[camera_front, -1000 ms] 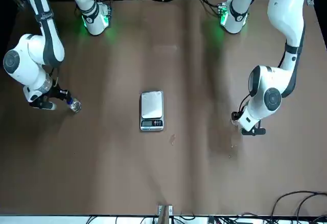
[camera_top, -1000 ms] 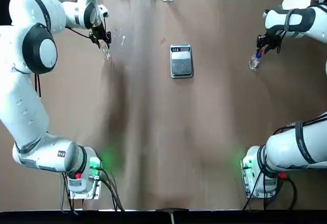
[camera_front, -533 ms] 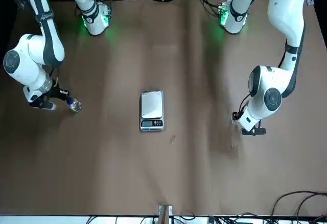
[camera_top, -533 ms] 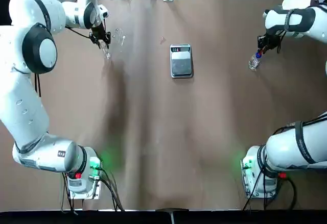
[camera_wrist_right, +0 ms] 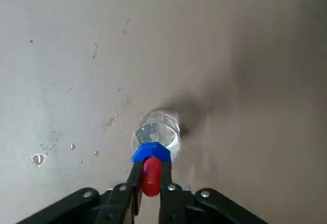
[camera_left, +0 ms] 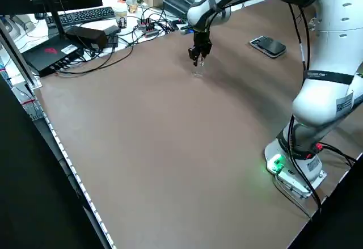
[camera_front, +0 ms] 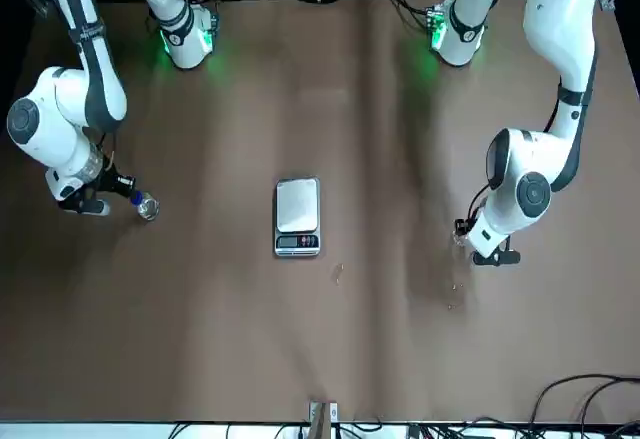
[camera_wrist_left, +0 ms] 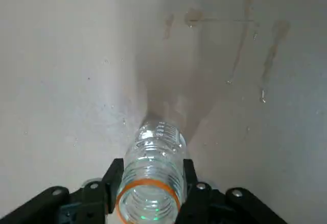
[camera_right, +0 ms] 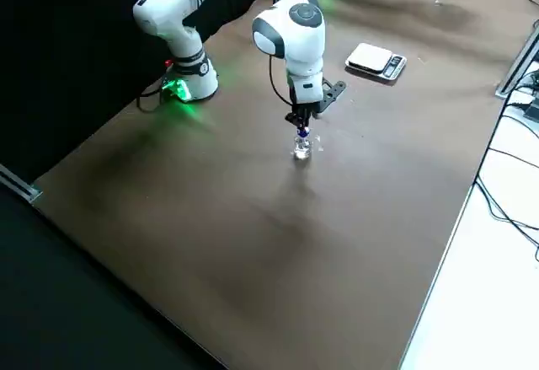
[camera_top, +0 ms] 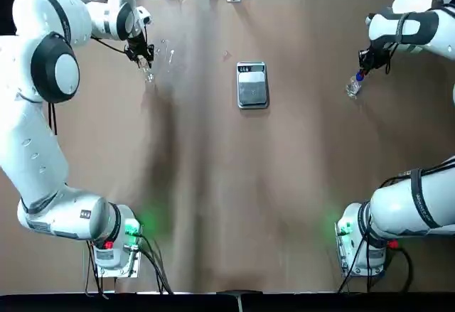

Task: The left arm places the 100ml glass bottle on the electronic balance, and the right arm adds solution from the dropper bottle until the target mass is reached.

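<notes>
At the left of the counter (camera_top: 213, 184), the left arm (camera_top: 43, 148) reaches out to the far side. Its jaws are clenched around the 100ml glass bottle (camera_wrist_left: 153, 163), one against either flank of the glass, with the orange-ringed mouth facing the wrist camera. The step in hand looks like the start of the glass bottle's transfer to the scale.

In the middle lies the electronic balance (camera_top: 252, 85), with nothing on its pan and well apart from both arms. The next move calls for the left arm to carry the bottle across, set it upright and centred on the pan, then let go and back off so that the reading is free of its touch.

At the right, the right arm (camera_top: 419, 31) holds the dropper bottle (camera_right: 302, 144) by its red top (camera_wrist_right: 152, 177), grasped between the jaws above the blue collar. Dosing should wait until the glass bottle stands on the pan.
</notes>
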Controlling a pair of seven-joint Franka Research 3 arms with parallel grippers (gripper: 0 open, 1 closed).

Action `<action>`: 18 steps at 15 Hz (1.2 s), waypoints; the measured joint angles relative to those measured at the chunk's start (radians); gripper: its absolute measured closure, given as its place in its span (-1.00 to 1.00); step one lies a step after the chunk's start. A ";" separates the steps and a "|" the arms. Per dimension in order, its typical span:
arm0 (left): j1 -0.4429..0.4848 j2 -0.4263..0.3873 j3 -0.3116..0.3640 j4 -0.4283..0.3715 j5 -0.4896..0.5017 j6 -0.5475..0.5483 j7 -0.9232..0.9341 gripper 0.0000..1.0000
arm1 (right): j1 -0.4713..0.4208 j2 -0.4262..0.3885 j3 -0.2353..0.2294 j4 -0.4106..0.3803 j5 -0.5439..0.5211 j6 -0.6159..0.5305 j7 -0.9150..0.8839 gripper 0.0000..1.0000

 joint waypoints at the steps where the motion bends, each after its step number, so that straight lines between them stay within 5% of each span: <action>1: 0.000 -0.003 -0.001 0.003 0.000 0.000 -0.006 -0.02 | 0.001 0.000 0.000 0.000 0.000 0.000 0.000 0.63; 4: -0.002 -0.030 -0.003 0.020 0.000 -0.009 -0.023 -0.02 | 0.003 0.000 0.000 0.000 0.000 0.000 0.000 0.74; 7: -0.013 -0.063 -0.030 0.105 -0.001 -0.161 -0.046 -0.02 | 0.004 0.000 0.000 0.000 -0.001 0.000 0.000 0.88; 10: -0.135 -0.066 -0.046 0.243 -0.001 -0.301 -0.217 -0.02 | 0.004 0.000 0.000 0.000 -0.001 0.000 0.000 0.89; 18: -0.414 0.082 -0.051 0.424 -0.001 -0.306 -0.547 -0.02 | 0.004 0.000 0.000 0.001 -0.001 0.000 0.000 0.89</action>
